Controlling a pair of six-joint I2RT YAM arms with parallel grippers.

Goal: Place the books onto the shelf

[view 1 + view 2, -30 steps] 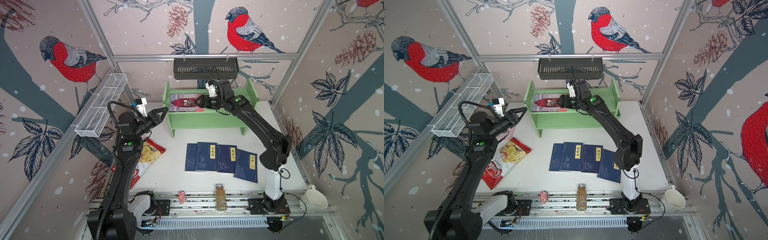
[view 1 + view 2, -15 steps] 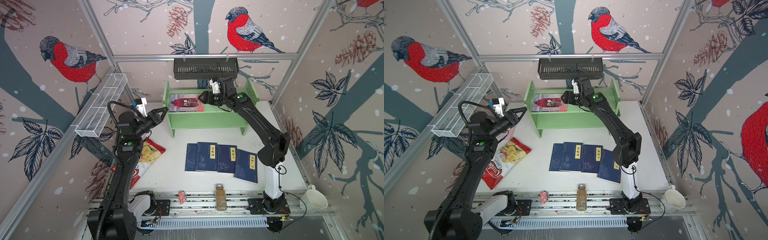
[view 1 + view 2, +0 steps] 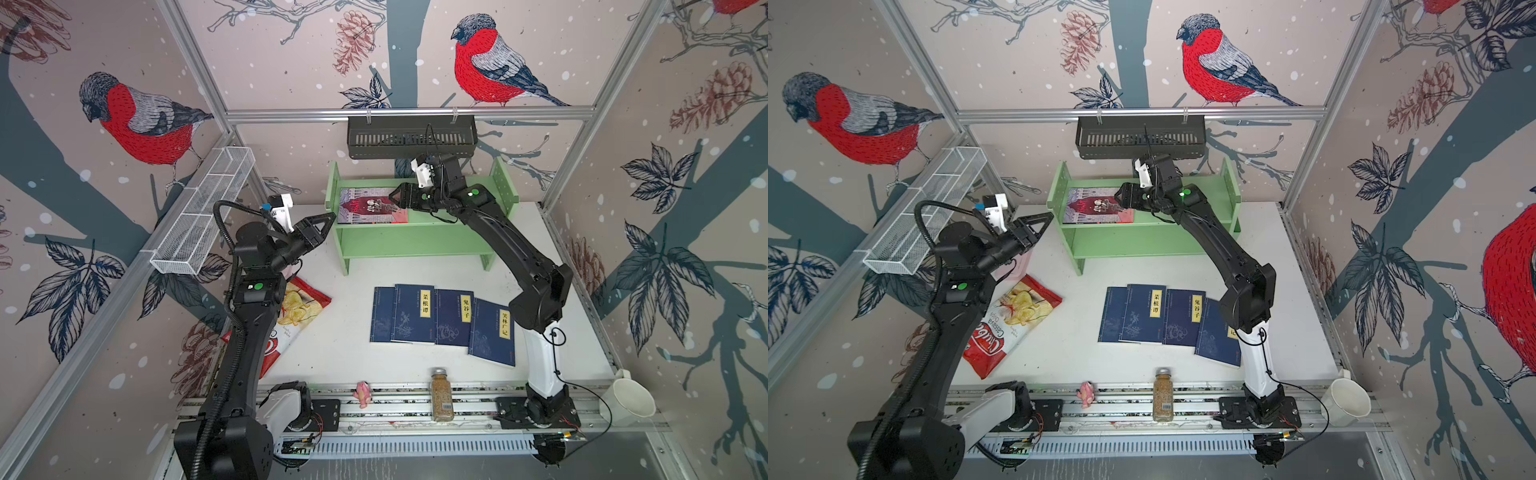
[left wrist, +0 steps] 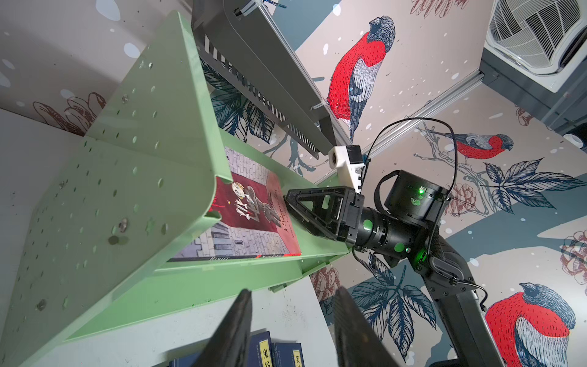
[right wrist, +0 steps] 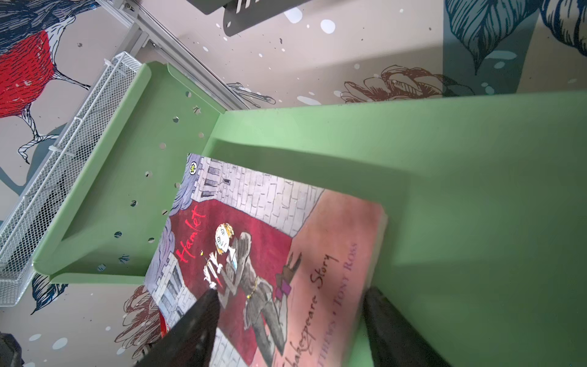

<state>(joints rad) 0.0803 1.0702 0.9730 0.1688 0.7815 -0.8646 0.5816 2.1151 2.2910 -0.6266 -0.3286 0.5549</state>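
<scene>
right gripper point(image 3: 397, 196) is at the right end of the pink-red book point(image 3: 365, 205), jaws wide and empty, but pulling back low could snag it off the shelf point(image 3: 415, 241).

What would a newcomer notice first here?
The pink-red book lies flat at the left end of the green shelf's top tier, with the right gripper open at its right end. Four navy books lie in an overlapping row on the table in front of the shelf. The left gripper hovers open and empty beside the shelf's left panel.
</scene>
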